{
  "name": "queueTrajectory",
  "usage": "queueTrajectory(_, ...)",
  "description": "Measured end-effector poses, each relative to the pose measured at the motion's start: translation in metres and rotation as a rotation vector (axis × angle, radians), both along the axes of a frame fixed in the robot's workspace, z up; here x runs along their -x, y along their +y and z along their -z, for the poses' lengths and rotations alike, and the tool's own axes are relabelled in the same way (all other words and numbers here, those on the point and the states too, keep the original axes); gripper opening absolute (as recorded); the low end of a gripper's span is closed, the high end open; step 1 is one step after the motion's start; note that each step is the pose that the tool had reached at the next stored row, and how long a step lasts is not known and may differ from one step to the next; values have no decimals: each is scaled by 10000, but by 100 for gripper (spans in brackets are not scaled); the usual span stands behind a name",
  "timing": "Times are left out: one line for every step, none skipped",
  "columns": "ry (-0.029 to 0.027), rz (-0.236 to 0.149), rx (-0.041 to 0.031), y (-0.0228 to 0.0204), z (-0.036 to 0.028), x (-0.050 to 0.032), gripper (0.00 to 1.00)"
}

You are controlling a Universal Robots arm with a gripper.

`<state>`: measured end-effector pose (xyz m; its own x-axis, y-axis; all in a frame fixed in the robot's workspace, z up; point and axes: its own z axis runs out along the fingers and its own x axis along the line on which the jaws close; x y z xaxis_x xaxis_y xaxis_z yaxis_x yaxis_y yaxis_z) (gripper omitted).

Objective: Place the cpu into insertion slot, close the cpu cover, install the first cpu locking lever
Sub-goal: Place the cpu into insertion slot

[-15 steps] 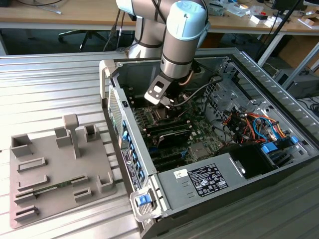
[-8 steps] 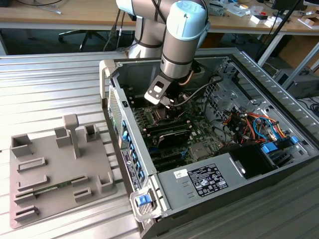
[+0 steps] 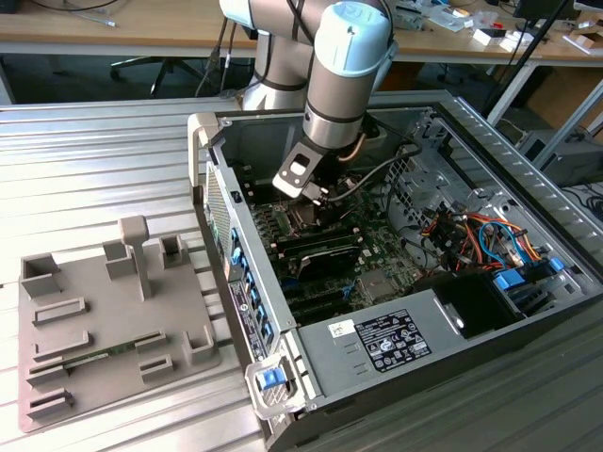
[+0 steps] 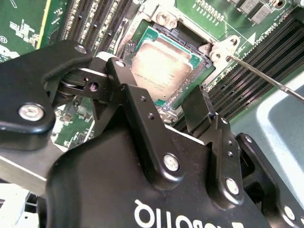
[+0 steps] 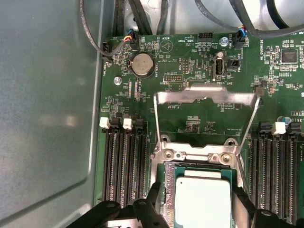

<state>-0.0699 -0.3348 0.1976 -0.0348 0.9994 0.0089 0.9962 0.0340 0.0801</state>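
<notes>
Cpu is sitting in the insertion slot; the cpu cover is standing open; the gripper is hovering above, fingers partly open beside it.

Raised cpu cover and locking levers are fencing one side of the insertion slot. Low memory slots are flanking it, cables are crossing nearby, and the case wall is hemming one flank.
</notes>
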Motion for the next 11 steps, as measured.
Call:
queueTrajectory(1,-1,0,7,0,0,68)
queueTrajectory(0,-1,0,12,0,0,68)
queueTrajectory(0,-2,-1,18,1,0,68)
queueTrajectory(0,-1,-1,22,1,0,68)
queueTrajectory(1,-1,0,27,1,0,68)
queueTrajectory(2,-2,0,29,1,0,68)
queueTrajectory(1,-3,0,29,1,-1,68)
queueTrajectory(1,-1,0,30,1,-1,68)
queueTrajectory(0,0,-1,30,1,-2,68)
queueTrajectory(1,0,-1,30,1,-1,68)
queueTrajectory(0,0,-1,30,0,-2,68)
